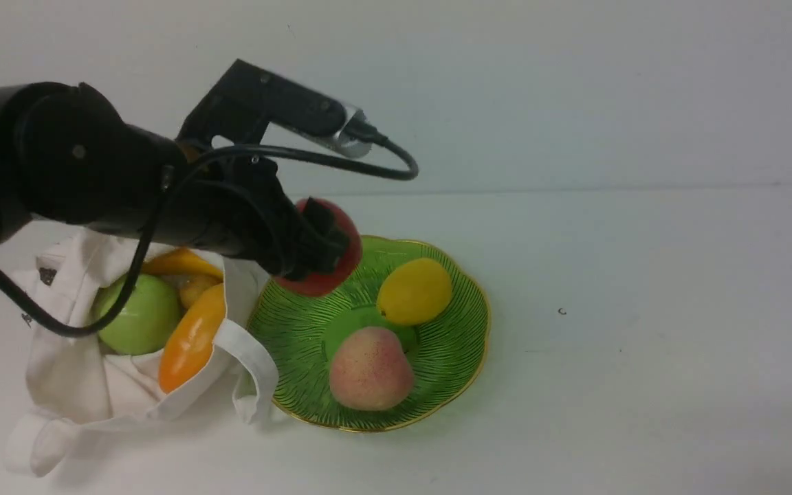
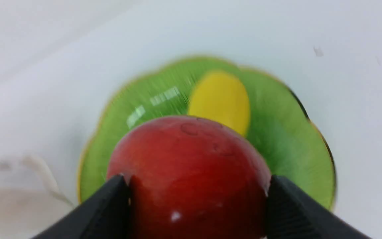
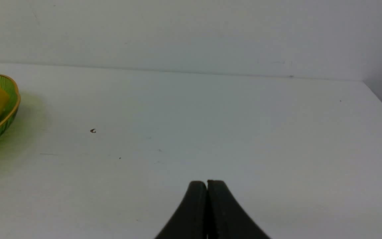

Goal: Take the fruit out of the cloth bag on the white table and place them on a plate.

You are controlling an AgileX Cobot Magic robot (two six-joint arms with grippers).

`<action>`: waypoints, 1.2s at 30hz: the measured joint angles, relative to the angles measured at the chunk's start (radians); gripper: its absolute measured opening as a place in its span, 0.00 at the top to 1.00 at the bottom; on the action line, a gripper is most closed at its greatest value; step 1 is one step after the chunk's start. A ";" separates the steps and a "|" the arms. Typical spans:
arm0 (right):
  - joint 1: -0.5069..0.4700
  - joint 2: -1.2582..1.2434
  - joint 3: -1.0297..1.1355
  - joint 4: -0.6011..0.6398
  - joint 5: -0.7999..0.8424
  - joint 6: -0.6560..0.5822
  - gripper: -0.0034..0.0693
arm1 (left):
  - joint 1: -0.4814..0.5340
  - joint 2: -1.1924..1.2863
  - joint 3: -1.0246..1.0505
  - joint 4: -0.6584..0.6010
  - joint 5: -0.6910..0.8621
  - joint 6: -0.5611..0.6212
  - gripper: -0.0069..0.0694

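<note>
1. Nearest, on the right, the right gripper [image 3: 207, 182] shows only in its own wrist view. Its jaws are pressed together on nothing, over bare tabletop [image 1: 643, 344], well to the right of the plate.
2. At the near left the cloth bag [image 1: 93, 392] lies slumped and open on the tabletop. It still holds a green apple [image 1: 136, 313], a long orange piece [image 1: 192, 338], a second orange-yellow piece [image 1: 179, 261] and a small yellowish one [image 1: 193, 289].
3. Just right of the bag sits the plate [image 1: 465, 371]. A pink peach-like fruit [image 1: 371, 368] rests on its near side.
4. Farther back on the plate lies a yellow fruit [image 1: 414, 291].
5. Above the plate's far left part the left gripper [image 2: 197, 181] clamps the red apple [image 1: 317, 283] between its jaws, spread to the apple's width. The apple looks clear of the dish.
6. Progress appears to be about a third: two fruit delivered, one in hand awaiting lowering and release, and at least four left in the bag.
</note>
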 joint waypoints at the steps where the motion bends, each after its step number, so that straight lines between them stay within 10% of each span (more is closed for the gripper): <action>1: 0.000 0.000 0.000 0.000 0.000 0.000 0.97 | 0.000 0.013 0.000 0.000 -0.021 0.000 0.29; 18: 0.000 0.000 0.000 0.000 0.000 0.000 0.97 | -0.001 0.297 0.000 0.038 -0.170 -0.086 0.28; 29: 0.000 0.000 0.000 0.000 0.000 0.000 0.97 | -0.001 0.228 0.000 0.048 -0.142 -0.088 0.01; 34: 0.000 0.000 0.000 0.000 0.000 0.000 0.97 | -0.001 0.091 0.000 0.092 -0.057 -0.093 0.14; 36: 0.000 0.000 0.000 0.000 0.000 0.000 0.97 | -0.001 -0.048 0.000 0.123 0.035 -0.129 0.40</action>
